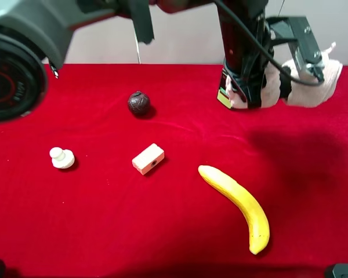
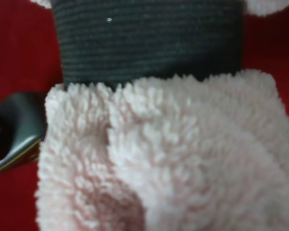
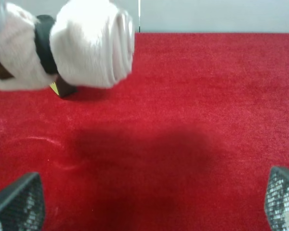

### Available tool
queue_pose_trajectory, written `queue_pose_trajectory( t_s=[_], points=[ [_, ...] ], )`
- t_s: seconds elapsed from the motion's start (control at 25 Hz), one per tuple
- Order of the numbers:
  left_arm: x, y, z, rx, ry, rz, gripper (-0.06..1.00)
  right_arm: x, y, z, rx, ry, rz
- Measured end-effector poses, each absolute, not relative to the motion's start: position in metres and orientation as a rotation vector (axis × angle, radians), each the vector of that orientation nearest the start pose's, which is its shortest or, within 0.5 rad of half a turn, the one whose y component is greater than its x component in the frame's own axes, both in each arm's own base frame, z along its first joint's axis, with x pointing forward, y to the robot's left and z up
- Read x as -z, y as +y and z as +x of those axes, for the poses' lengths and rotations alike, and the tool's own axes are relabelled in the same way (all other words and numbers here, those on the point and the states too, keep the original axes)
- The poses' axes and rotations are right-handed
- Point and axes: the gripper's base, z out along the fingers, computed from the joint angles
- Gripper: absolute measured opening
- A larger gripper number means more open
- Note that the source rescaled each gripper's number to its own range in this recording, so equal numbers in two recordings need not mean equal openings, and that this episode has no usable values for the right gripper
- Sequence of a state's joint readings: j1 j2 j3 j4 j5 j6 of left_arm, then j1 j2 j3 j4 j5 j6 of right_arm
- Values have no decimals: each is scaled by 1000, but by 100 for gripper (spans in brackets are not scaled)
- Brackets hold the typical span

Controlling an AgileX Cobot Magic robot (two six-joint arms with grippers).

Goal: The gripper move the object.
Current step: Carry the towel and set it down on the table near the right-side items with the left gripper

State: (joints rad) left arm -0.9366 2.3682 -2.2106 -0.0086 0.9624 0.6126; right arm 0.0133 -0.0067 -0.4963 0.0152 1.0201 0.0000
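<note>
Fluffy pale pink fleece towel (image 2: 173,159), deep soft pile; its band (image 2: 149,38) is dark ribbed knit. Red tablecloth (image 1: 75,220) is matt with a short nap. My left gripper (image 1: 287,78) has a smooth dark finger (image 2: 17,127) with slight gloss. My right gripper (image 3: 149,204) has mesh-textured pads (image 3: 19,202). The banana (image 1: 238,202) is smooth with a faint sheen.

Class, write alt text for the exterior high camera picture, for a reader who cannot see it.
The robot's left gripper holds a pale pink rolled towel above a red cloth, at the far right. On the cloth lie a banana, a small cream block, a white knob figure and a dark ball.
</note>
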Motion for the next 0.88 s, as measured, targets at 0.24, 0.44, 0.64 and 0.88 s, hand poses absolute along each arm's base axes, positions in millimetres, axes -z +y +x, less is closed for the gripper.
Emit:
queue_pose_trajectory(
  t_s=[0.24,0.44,0.64,0.88],
  points=[
    [-200,-433,308,113,1830,1892,0,-280,1,-4,-27,2001,-14],
    [-182,-437,308,110,1841,1918,0,-280,1,-4,-27,2001,-14],
    [-167,-439,307,107,1854,1943,0,-280,1,-4,-27,2001,-14],
    [-149,-441,307,104,1873,1965,0,-280,1,-4,-27,2001,-14]
  ],
)
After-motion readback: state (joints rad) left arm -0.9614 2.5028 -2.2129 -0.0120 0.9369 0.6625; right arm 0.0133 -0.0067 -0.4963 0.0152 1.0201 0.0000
